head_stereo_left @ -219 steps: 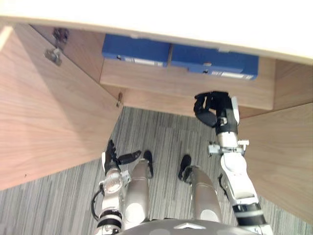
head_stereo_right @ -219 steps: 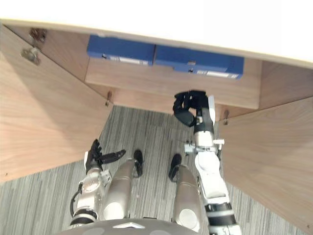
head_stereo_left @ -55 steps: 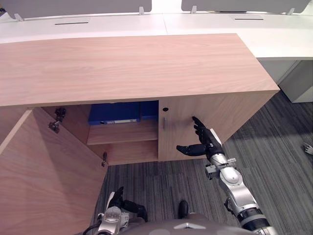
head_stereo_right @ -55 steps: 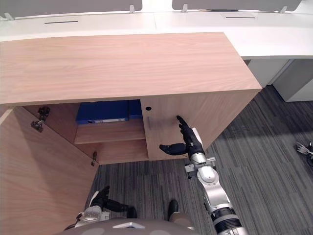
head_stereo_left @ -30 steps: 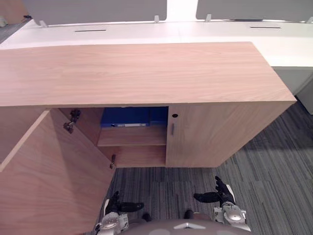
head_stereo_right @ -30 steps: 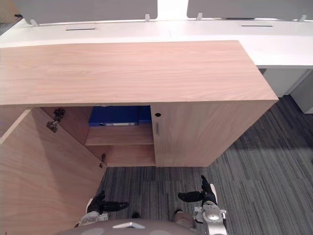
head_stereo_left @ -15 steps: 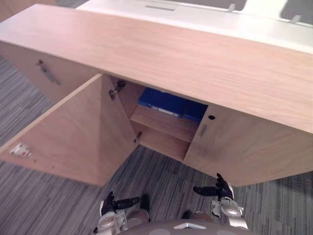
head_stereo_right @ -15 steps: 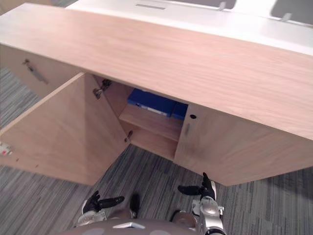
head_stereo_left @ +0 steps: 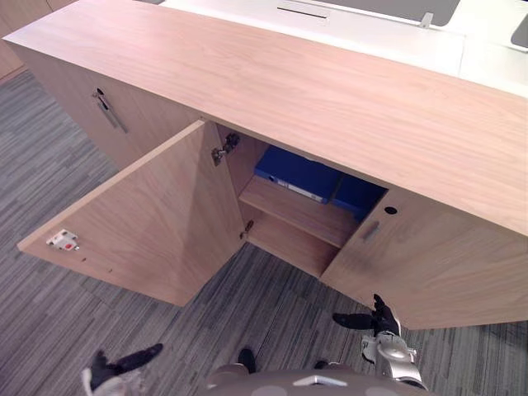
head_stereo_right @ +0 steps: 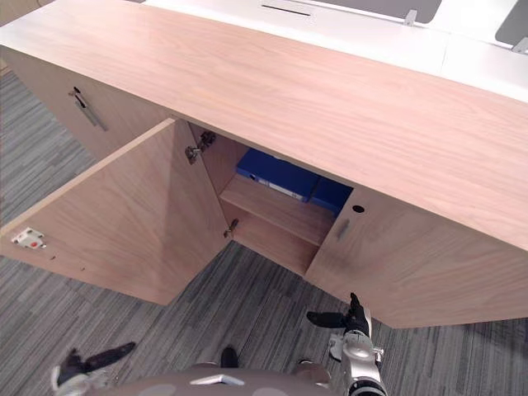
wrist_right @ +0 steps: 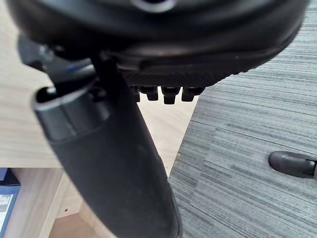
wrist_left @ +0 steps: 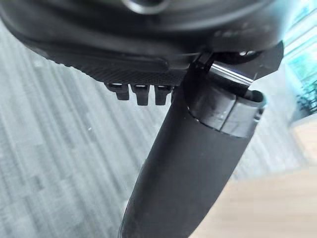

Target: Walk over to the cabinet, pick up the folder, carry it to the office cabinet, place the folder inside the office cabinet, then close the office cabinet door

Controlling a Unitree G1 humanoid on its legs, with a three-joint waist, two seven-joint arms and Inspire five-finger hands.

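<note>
Two blue folders (head_stereo_left: 297,175) lie flat on the upper shelf inside the wooden office cabinet (head_stereo_left: 289,82). The cabinet's left door (head_stereo_left: 157,219) stands wide open and its right door (head_stereo_left: 429,272) is shut. My left hand (head_stereo_left: 115,367) hangs low over the carpet, well left of the opening, its fingers straight and holding nothing. My right hand (head_stereo_left: 375,318) hangs low in front of the shut right door, fingers straight and empty. In the right wrist view a corner of a blue folder (wrist_right: 6,198) shows past the thumb (wrist_right: 109,163).
A further shut cabinet door with a metal handle (head_stereo_left: 110,113) lies left of the open door. White desks (head_stereo_left: 371,25) run behind the cabinet. Grey striped carpet (head_stereo_left: 49,198) covers the floor around me.
The right door, open at first, was pushed shut by my right hand, which then dropped low. The view has since turned leftward, and my left hand has swung out to the left.
</note>
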